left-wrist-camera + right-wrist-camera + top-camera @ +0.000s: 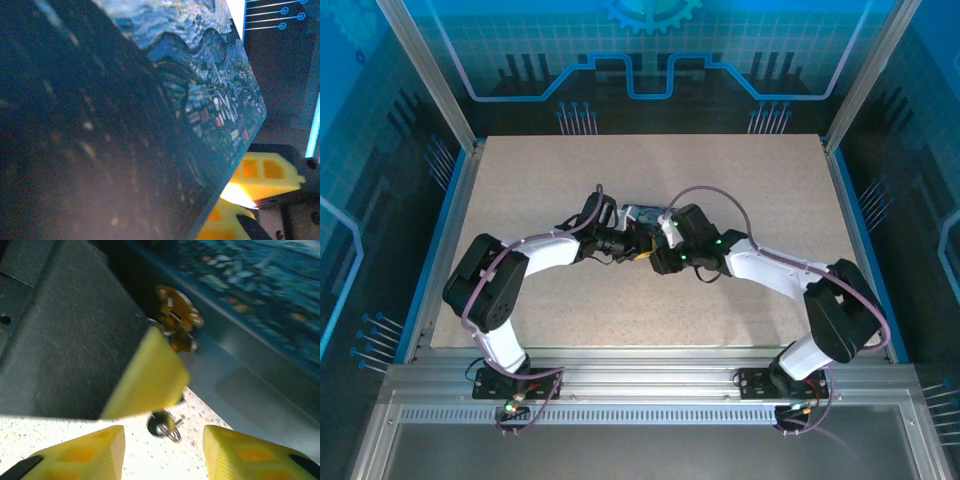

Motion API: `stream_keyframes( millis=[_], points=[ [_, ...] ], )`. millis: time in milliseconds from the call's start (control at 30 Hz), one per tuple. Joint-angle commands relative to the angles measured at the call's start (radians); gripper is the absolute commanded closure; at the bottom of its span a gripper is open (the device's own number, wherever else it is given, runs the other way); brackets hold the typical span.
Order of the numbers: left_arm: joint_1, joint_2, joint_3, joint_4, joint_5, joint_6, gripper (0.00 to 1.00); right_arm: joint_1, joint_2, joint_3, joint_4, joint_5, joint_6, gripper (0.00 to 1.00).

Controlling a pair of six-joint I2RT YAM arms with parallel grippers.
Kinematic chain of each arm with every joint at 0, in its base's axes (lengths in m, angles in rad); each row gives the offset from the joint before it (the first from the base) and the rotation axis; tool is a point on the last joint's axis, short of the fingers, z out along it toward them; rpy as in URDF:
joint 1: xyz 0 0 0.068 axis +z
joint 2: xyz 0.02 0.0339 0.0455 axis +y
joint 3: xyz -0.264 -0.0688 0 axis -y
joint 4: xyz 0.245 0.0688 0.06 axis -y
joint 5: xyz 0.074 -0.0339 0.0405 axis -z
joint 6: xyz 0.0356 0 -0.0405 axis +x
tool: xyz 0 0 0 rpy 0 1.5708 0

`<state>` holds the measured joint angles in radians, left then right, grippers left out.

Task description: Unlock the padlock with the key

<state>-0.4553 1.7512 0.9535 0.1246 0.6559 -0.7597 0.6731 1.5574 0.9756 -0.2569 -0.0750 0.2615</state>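
Steadying padlock point(175, 100) mid-table point(520, 200), left gripper point(630, 247) clamps tight on it so the inserted key point(176, 315) faces right gripper point(160, 437), half-open, empty.

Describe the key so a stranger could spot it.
Look to the middle of the speckled table, at the box with the blue swirling painting on it. In the right wrist view the key sits below the upper yellow fingertip: the small dark piece with metal rings, unlike the brass-coloured latch above.

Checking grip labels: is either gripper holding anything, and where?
Left gripper appears shut on the padlock, at its body. Right gripper is open, holding nothing; the key sits ahead of it.
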Motion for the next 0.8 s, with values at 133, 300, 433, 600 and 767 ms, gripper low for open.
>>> stream_keyframes(
  millis=[133, 300, 433, 600, 767],
  points=[
    [0.012, -0.008, 0.036, 0.0, 0.052, 0.008, 1.0, 0.033, 0.064, 0.083, -0.03, 0.068, -0.049, 0.56],
    [0.014, -0.007, 0.033, 0.006, 0.059, 0.005, 1.0, 0.05, 0.082, 0.112, -0.058, 0.113, -0.067, 0.6],
    [0.016, -0.004, 0.033, 0.013, 0.06, 0.0, 1.0, 0.058, 0.082, 0.12, -0.08, 0.14, -0.075, 0.6],
    [0.017, 0.003, 0.034, 0.017, 0.061, -0.004, 1.0, 0.061, 0.069, 0.117, -0.101, 0.158, -0.087, 0.64],
    [0.018, 0.003, 0.033, 0.02, 0.062, -0.004, 1.0, 0.062, 0.071, 0.119, -0.11, 0.154, -0.1, 0.76]
  ],
)
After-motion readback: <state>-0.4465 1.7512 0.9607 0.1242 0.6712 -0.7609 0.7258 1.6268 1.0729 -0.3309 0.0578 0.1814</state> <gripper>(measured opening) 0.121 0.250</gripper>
